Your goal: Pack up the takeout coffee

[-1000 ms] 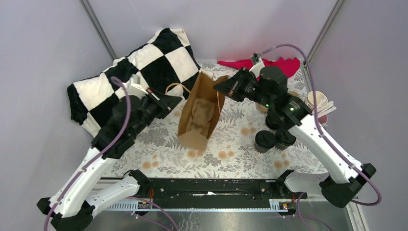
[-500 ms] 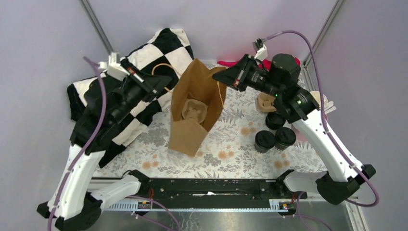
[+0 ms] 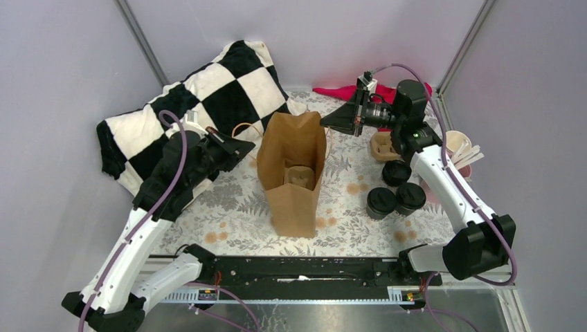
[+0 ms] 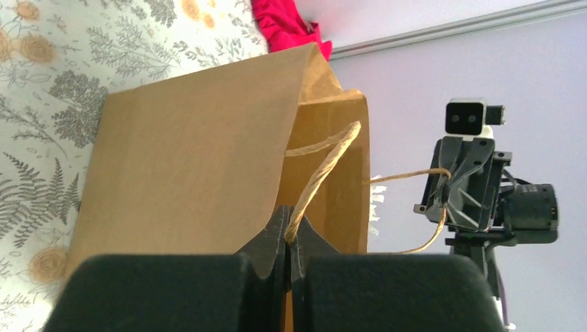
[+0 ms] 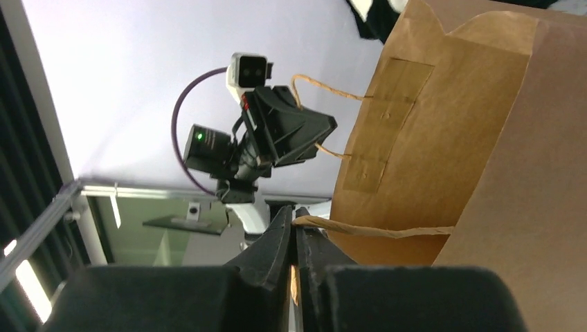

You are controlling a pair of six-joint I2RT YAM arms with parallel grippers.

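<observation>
- Top external view: the three black lidded coffee cups (image 3: 410, 198) stand in a cluster on the flowered table (image 3: 346, 228), to the right of the upright brown paper bag (image 3: 294, 200) and well apart from it. None is in the bag. The left gripper (image 3: 246, 145) and right gripper (image 3: 331, 122) flank the bag's mouth. A tan shape sits inside the bag, but I cannot tell what it is.
- Left wrist view: the left fingers are pressed together on the left twine handle (image 4: 322, 173) and pull that side outward. No cups show here.
- Right wrist view: the right fingers pinch the right twine handle (image 5: 374, 229). The bag wall is thin, creased paper.
- Handling, as a judgement: the cups look light, with walls that give under a squeeze and lids that could pop off. Each is best gripped gently round the body below the lid and kept upright. The bag is stiff enough to stay upright once a handle is let go.
</observation>
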